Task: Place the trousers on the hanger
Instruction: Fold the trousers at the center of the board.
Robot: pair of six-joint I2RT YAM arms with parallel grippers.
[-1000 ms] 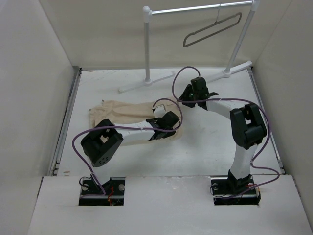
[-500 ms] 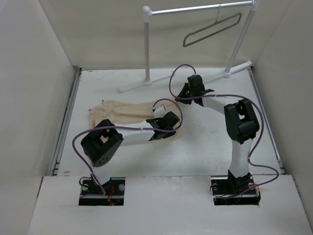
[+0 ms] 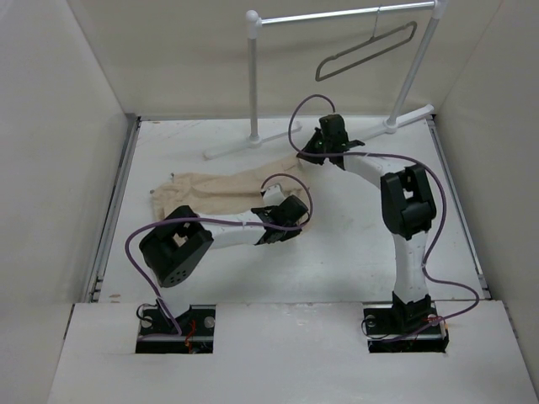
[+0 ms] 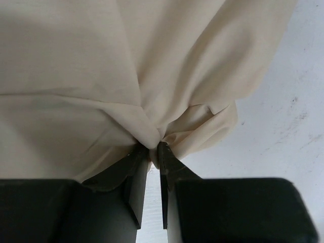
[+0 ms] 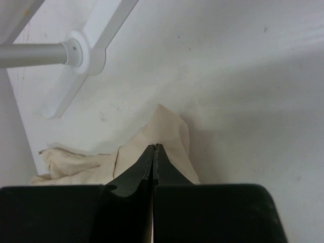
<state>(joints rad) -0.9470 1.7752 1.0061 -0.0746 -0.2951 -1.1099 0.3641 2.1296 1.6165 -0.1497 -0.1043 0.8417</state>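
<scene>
The beige trousers (image 3: 210,189) lie crumpled on the white table (image 3: 354,252), left of centre. My left gripper (image 3: 286,220) sits at their right end. In the left wrist view it (image 4: 153,148) is shut on a bunched fold of the cloth (image 4: 76,76). My right gripper (image 3: 310,156) is farther back. In the right wrist view its jaws (image 5: 153,147) are pressed together on a raised corner of the trousers (image 5: 169,126). The grey hanger (image 3: 366,50) hangs tilted from the rack's rail at the back right, well above both grippers.
A white tubular rack (image 3: 253,80) stands at the back of the table, with feet spreading left (image 3: 248,145) and right (image 3: 408,116). One foot (image 5: 86,55) shows just beyond the right gripper. White walls (image 3: 59,151) enclose the table on three sides.
The right gripper moved left and back to the cloth and closed on it. A corner of the trousers now stretches up towards it. The left gripper stays clamped on the cloth.
</scene>
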